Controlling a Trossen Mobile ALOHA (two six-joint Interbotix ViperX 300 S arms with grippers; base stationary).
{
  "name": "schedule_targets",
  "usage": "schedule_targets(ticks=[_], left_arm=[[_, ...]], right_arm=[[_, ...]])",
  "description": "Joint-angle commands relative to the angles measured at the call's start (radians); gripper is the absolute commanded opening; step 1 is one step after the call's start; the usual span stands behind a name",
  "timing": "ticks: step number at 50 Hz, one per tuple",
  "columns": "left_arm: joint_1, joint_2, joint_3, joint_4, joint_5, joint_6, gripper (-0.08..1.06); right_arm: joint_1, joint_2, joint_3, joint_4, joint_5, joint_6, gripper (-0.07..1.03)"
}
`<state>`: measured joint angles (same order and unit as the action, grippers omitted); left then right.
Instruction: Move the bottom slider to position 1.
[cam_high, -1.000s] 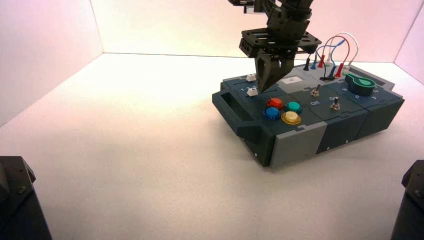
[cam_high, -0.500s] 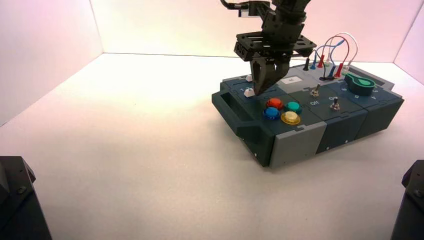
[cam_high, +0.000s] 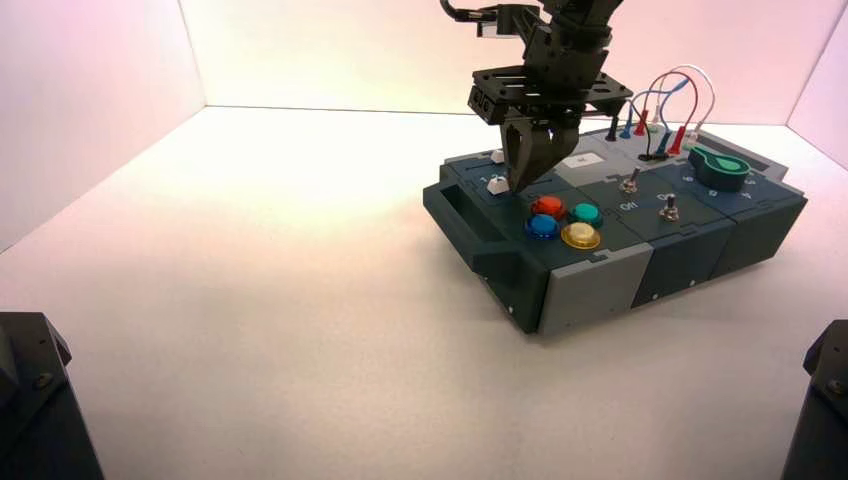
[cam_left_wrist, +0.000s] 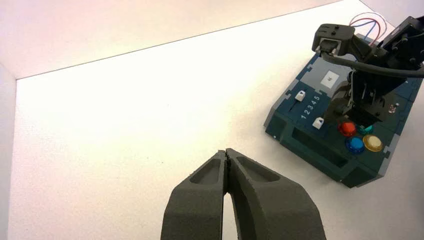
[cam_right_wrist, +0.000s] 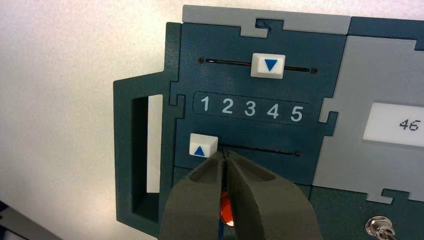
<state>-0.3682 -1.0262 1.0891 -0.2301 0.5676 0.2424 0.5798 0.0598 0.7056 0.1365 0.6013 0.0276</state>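
The bottom slider's white knob (cam_right_wrist: 203, 145) with a blue triangle sits at the end of its track (cam_right_wrist: 260, 150), below the printed digit 1 (cam_right_wrist: 205, 104). My right gripper (cam_right_wrist: 226, 154) is shut and empty, its tips touching the knob's side that faces the track. In the high view the right gripper (cam_high: 518, 185) stands over the box's left end beside the knob (cam_high: 497, 184). The knob also shows in the left wrist view (cam_left_wrist: 318, 123). My left gripper (cam_left_wrist: 226, 152) is shut and empty, parked above the bare table far from the box.
The second white knob (cam_right_wrist: 268, 65) sits on the top track between digits 3 and 4. A white display (cam_right_wrist: 395, 125) reads 46. Four coloured buttons (cam_high: 562, 222), two toggle switches (cam_high: 650, 195), a green knob (cam_high: 720, 167) and wires (cam_high: 665, 110) lie on the box (cam_high: 600, 270).
My right gripper moved left along the bottom track and the knob slid left with it. Over the last half second almost nothing moved.
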Motion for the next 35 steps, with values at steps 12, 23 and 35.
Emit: schedule_targets(ticks=[12,23,35], left_arm=[[0.002,-0.003,-0.015,0.000,-0.006,-0.005,-0.03],[0.002,-0.003,-0.015,0.000,-0.006,-0.005,-0.03],[0.003,-0.003,-0.014,0.000,-0.006,-0.005,-0.03]], right_arm=[[0.032,-0.041,-0.018,0.017,-0.008,0.000,-0.02],[0.018,-0.051,-0.020,-0.040,0.012,0.017,-0.02],[-0.035,-0.126,-0.018,-0.109,0.032,0.029,-0.02]])
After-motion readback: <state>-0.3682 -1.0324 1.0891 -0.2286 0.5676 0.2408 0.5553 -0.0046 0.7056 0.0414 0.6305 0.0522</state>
